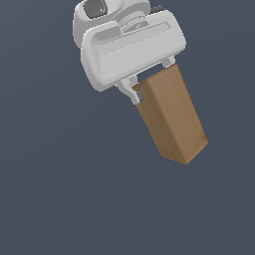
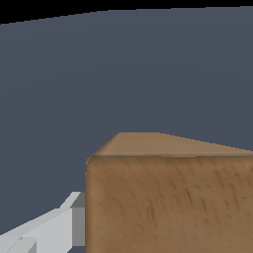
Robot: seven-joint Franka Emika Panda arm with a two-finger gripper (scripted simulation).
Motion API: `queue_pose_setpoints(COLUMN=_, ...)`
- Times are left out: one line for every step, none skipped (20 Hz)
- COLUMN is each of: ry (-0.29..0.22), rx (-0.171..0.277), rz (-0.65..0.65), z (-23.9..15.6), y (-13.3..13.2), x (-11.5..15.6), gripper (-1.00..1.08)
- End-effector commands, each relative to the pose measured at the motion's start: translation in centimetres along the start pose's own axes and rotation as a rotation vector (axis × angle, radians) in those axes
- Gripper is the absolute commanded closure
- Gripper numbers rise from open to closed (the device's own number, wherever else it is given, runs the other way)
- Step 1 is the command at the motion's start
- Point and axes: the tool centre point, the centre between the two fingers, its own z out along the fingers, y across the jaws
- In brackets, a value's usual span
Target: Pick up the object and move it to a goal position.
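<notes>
The object is a tan-brown wood-textured block [image 1: 172, 117], long and rectangular. In the exterior view it hangs tilted, its lower end toward the exterior view's right. My white gripper [image 1: 152, 79] is shut on the block's upper end, with one finger [image 1: 130, 91] showing beside it and the other mostly hidden behind the block. In the wrist view the block [image 2: 168, 202] fills the near part of the picture, with a white finger [image 2: 49, 227] against its side. The block is held off the surface.
A plain dark grey-blue surface [image 1: 60, 189] lies all around. A black band runs along the far edge in the wrist view [image 2: 123, 4]. No goal marker shows.
</notes>
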Motion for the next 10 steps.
queue_pose_setpoints(ry=0.045, rx=0.01, rz=-0.035, z=-1.8, y=0.1, x=1.6, gripper=1.08)
queue_pose_setpoints(ry=0.057, rx=0.016, rz=-0.045, z=-2.2, y=0.2, x=2.0, gripper=1.08)
queue_pose_setpoints(ry=0.069, rx=0.021, rz=-0.055, z=-2.7, y=0.3, x=2.4, gripper=1.08)
queue_pose_setpoints(ry=0.08, rx=0.026, rz=-0.064, z=-3.1, y=0.3, x=2.7, gripper=1.08)
queue_pose_setpoints(ry=0.091, rx=0.031, rz=-0.073, z=-3.5, y=0.4, x=3.0, gripper=1.08)
queue_pose_setpoints(ry=0.101, rx=0.036, rz=-0.081, z=-3.9, y=0.4, x=3.3, gripper=1.08)
queue_pose_setpoints(ry=0.11, rx=0.041, rz=-0.089, z=-4.3, y=0.5, x=3.5, gripper=1.08)
queue_pose_setpoints(ry=0.118, rx=0.045, rz=-0.095, z=-4.7, y=0.5, x=3.8, gripper=1.08)
queue_pose_setpoints(ry=0.126, rx=0.049, rz=-0.102, z=-5.0, y=0.6, x=4.0, gripper=1.08)
queue_pose_setpoints(ry=0.133, rx=0.052, rz=-0.107, z=-5.3, y=0.6, x=4.2, gripper=1.08)
